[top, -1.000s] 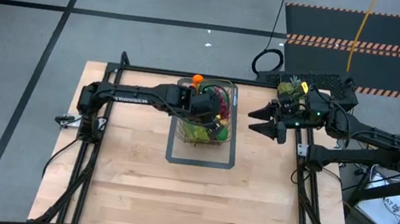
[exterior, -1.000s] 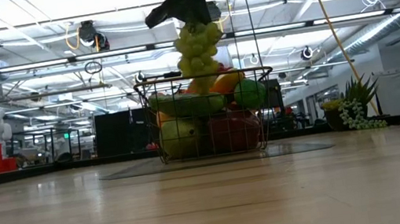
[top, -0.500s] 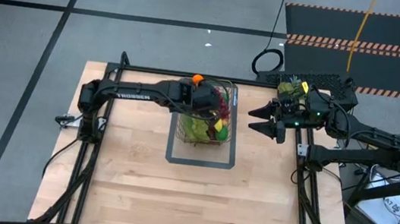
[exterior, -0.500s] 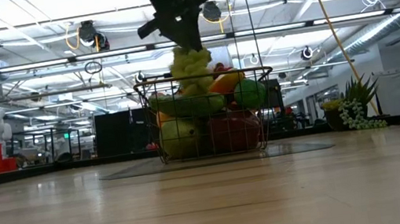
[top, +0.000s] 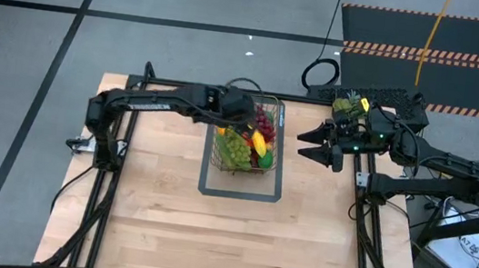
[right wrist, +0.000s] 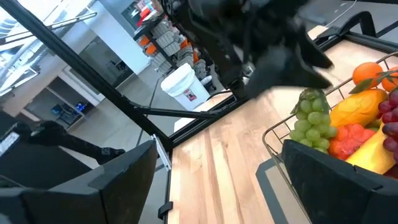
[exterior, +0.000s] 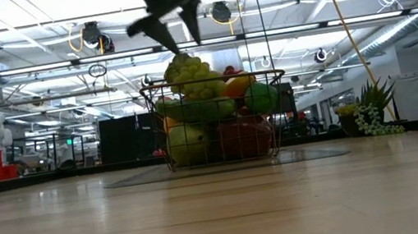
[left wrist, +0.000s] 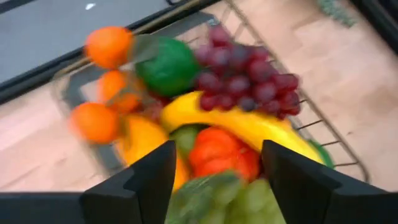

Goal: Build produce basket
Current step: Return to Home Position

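The left gripper [top: 242, 112] hangs over the far left corner of the basket [top: 274, 159], at the end of an arm reaching in from the table's left side. Its two fingers [left wrist: 146, 180] are about half open, letting go of the green grapes. In the low view it [exterior: 170, 23] sits just above the heap.

The basket stands at the far middle of the table [top: 165, 216], inside a flat grey rectangular outline [top: 239, 192] that runs out past its near side. The produce is heaped above the rim.

- **On top:** the green grapes [top: 236, 148] lie toward the left and rise over the wire in the low view [exterior: 190, 76].
- **Far right:** the purple grapes [top: 264, 121] lie here, with the yellow banana [top: 260, 142] on their near side, touching them in the left wrist view.
- **Left wrist view:** three oranges [left wrist: 107, 45] sit beside a round green fruit [left wrist: 168, 65], and a red fruit [left wrist: 221, 152] lies under the banana.
- **Near wire wall, low view:** a green pear [exterior: 187, 145] and a red apple [exterior: 237, 139] press against it side by side.

The right gripper [top: 302, 144] hovers to the right of the basket, apart from it, with its fingers pointing toward it. They are opened wide and hold nothing. In the right wrist view the gap between them [right wrist: 219, 149] shows bare table and the basket's corner.
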Motion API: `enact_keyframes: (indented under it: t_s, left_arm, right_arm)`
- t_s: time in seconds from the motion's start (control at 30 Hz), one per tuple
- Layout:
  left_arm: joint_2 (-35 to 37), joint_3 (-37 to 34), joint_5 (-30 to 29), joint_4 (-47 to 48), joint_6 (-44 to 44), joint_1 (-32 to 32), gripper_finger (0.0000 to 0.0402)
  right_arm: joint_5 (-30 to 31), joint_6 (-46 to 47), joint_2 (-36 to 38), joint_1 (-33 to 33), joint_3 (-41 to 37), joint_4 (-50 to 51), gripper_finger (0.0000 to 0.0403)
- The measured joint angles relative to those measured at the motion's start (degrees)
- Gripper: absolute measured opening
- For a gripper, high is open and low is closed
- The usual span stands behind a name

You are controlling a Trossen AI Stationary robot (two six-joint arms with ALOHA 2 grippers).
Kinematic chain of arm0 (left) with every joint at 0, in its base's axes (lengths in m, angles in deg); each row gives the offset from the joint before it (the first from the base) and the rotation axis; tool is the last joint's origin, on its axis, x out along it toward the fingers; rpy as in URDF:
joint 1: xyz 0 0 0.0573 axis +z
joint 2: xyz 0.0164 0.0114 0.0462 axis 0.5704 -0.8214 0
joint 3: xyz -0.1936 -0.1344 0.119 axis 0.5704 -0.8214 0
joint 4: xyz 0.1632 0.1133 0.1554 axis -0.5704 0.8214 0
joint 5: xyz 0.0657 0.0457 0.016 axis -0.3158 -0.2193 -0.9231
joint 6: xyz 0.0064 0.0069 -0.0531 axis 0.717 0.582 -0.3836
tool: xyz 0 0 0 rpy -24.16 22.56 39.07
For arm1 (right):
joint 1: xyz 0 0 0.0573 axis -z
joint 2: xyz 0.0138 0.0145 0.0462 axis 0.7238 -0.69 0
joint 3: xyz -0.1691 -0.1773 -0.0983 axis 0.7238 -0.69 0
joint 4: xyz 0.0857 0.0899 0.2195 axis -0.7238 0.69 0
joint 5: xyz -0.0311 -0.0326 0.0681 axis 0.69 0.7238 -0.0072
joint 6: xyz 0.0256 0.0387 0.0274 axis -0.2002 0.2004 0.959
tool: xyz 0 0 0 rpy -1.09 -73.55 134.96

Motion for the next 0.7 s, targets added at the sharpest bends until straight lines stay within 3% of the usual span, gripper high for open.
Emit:
enact_keyframes:
  t_s: [0.2, 0.47, 0.7]
  left_arm:
    - [7.4, 0.0, 0.0, 6.6, -1.4, 1.3, 0.0241]
    - [17.7, 0.1, -0.4, 15.6, -5.6, 1.7, 0.0191]
    - [24.6, 0.1, 0.8, 17.3, 3.4, -0.2, 0.0141]
  right_arm:
    - [-0.4, 0.0, 0.0, 0.0, 0.0, 1.6, 0.0341]
    - [-1.4, -0.2, 0.0, 0.0, 0.0, 4.4, 0.0341]
    - [-6.5, -8.7, 0.3, 0.0, 0.0, 2.8, 0.0328]
